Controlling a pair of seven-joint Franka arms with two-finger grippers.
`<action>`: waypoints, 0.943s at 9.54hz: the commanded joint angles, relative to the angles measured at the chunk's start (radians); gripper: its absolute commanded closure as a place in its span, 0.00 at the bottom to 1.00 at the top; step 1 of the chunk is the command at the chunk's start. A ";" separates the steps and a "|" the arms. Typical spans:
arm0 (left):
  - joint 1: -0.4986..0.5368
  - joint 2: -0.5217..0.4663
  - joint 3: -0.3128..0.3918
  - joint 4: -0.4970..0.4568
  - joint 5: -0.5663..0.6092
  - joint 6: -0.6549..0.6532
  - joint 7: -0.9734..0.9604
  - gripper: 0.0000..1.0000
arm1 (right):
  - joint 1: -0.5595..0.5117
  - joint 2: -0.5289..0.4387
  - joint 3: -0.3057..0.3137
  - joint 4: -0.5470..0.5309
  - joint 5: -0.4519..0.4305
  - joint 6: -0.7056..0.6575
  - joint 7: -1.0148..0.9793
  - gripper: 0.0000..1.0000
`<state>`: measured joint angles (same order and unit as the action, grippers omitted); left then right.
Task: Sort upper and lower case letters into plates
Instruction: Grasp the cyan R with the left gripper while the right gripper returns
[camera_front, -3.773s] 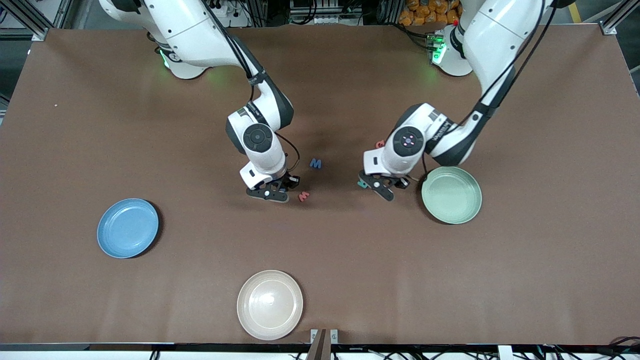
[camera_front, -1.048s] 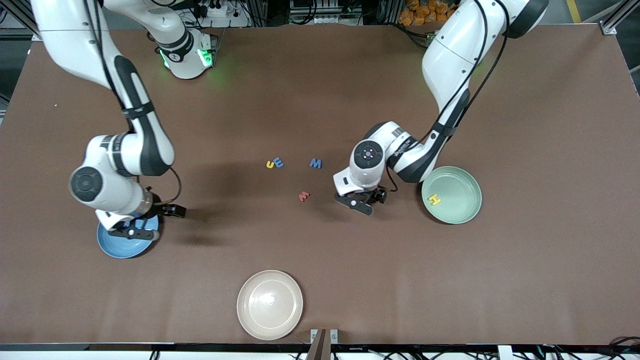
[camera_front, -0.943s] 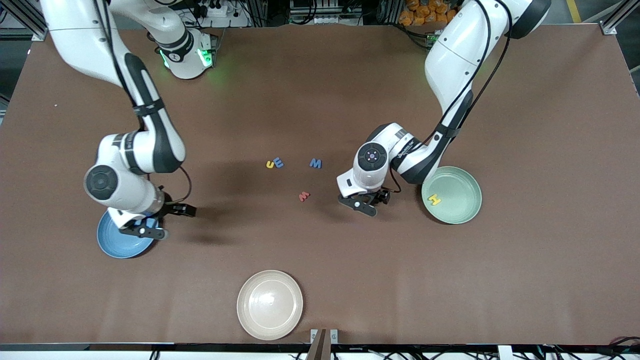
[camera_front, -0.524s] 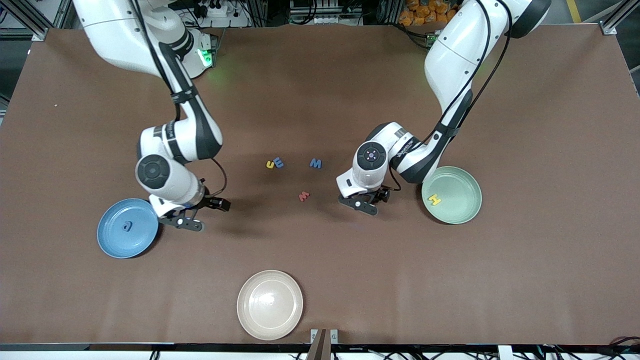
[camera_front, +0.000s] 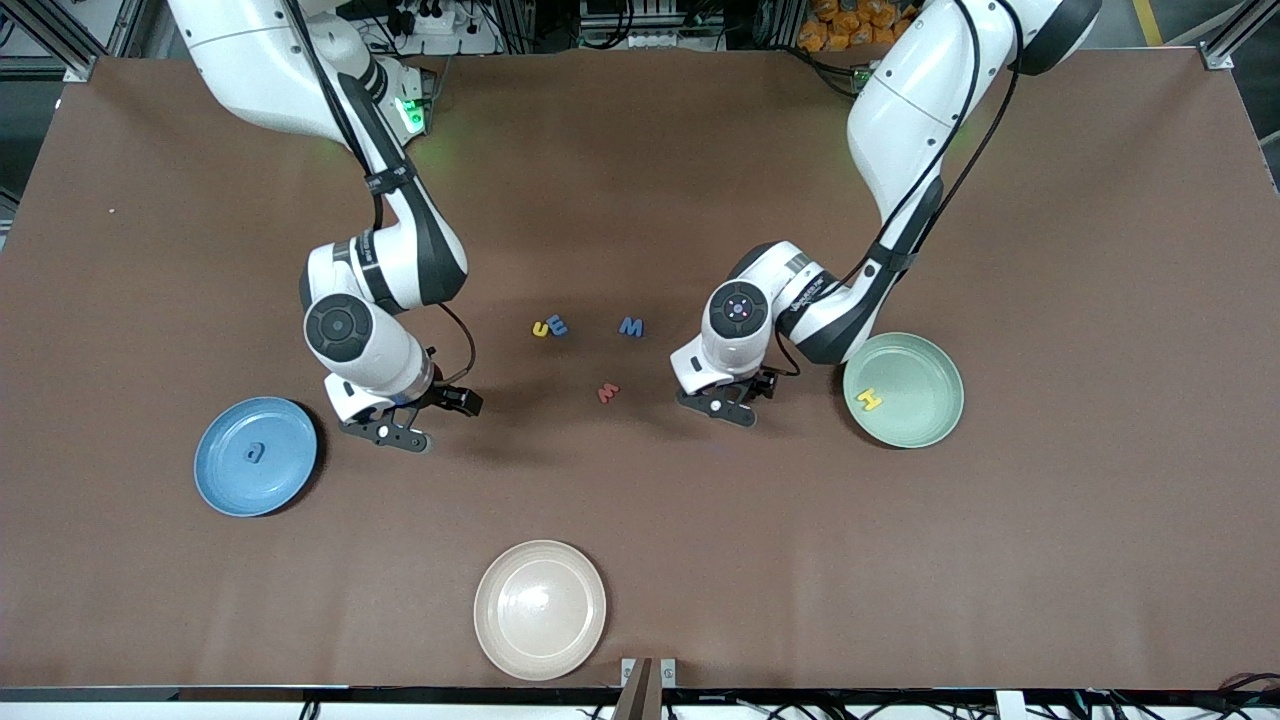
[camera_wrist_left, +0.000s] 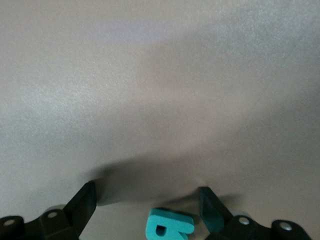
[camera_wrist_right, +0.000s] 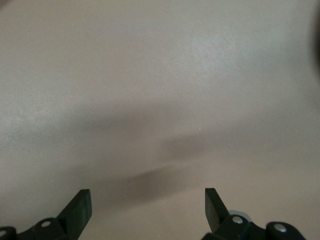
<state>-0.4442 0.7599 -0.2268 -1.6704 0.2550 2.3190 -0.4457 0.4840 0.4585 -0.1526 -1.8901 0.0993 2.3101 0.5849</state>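
Observation:
In the left wrist view a teal letter (camera_wrist_left: 170, 227) lies on the brown table between the open fingers of my left gripper (camera_wrist_left: 147, 200), closer to one finger (camera_wrist_left: 212, 212). In the front view that gripper (camera_front: 722, 408) is low over the table beside the mint green plate (camera_front: 925, 425), which holds a yellow H (camera_front: 870, 400). My right gripper (camera_front: 385, 435) is open and empty (camera_wrist_right: 146, 200), over bare table beside the sky blue plate (camera_front: 225, 475), which holds a blue a (camera_front: 255, 453). A yellow u (camera_front: 541, 329), blue E (camera_front: 557, 325), blue M (camera_front: 631, 326) and red m (camera_front: 608, 393) lie between the arms.
A cream-beige plate (camera_front: 540, 608) sits near the table's front edge, nearer the camera than the letters. The left arm's elbow (camera_front: 830, 310) hangs beside the mint green plate.
My right arm has swung from over the blue plate toward the table's middle, leaving the blue a in the plate. My left gripper has shifted a short way across the table.

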 joint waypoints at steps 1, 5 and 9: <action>-0.004 -0.019 -0.009 -0.019 -0.032 -0.029 -0.039 0.27 | 0.075 -0.104 -0.002 -0.092 0.014 0.002 0.198 0.00; -0.004 -0.021 -0.035 -0.014 -0.037 -0.043 -0.077 0.48 | 0.136 -0.090 -0.004 -0.092 0.013 0.012 0.464 0.00; -0.004 -0.021 -0.039 -0.014 -0.054 -0.063 -0.094 0.50 | 0.168 -0.061 0.004 -0.096 0.011 0.060 0.651 0.00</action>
<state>-0.4459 0.7446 -0.2609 -1.6706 0.2339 2.2725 -0.5291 0.6362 0.3944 -0.1533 -1.9675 0.1001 2.3280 1.1597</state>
